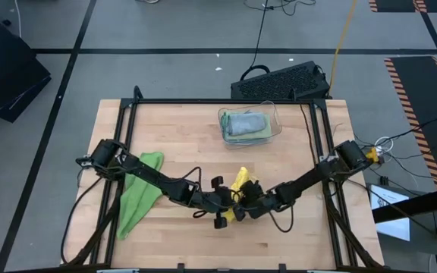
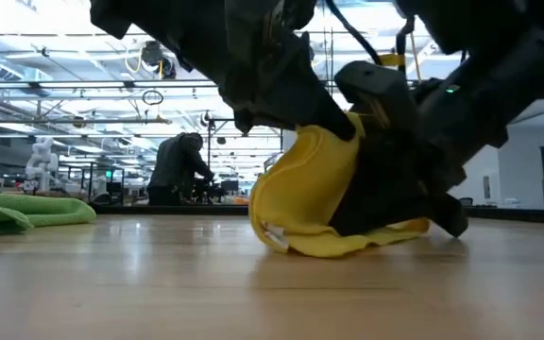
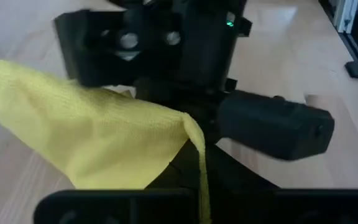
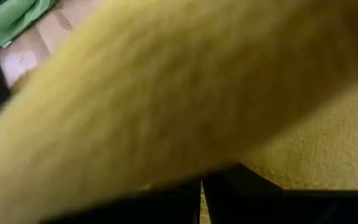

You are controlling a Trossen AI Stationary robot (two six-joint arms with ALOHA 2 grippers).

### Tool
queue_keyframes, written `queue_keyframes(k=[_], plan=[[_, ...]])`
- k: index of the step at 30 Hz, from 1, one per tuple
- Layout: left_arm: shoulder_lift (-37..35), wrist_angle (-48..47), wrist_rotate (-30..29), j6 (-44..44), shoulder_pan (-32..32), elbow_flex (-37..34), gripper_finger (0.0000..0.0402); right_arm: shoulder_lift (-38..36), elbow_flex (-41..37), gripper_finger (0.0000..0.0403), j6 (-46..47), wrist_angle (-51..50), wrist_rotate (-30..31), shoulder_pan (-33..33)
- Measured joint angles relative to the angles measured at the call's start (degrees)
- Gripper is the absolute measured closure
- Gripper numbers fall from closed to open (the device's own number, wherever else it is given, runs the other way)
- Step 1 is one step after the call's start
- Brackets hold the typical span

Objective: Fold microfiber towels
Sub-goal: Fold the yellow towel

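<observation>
At the counter's front middle, the left end effector (image 1: 222,203) and right end effector (image 1: 250,205) meet nose to nose, each pinching the yellow towel (image 1: 239,184), which bunches up between them with its lower part on the wood. To fold cleanly, I'd say both should keep corners taut and lay edges level. The green towel (image 1: 137,193) waits left; folded ones sit in the bin (image 1: 276,121).

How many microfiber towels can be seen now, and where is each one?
At least 3: yellow towel between both grippers at table centre; bright green towel on the left side; folded towels in the clear bin, where more may be hidden.
</observation>
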Motion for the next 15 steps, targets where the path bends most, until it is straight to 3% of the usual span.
queue_keyframes(k=[7, 15], plan=[[0.01, -9.63, 0.07, -0.6, -0.02, 0.0, 0.0383, -1.45, 0.12, 0.0403, -2.41, -0.83, -0.81, -1.53], [0.01, -7.34, 0.5, -2.1, 0.37, 0.0, 0.0376, -1.97, -0.01, 0.0403, -3.73, 0.1, -0.88, -3.19]])
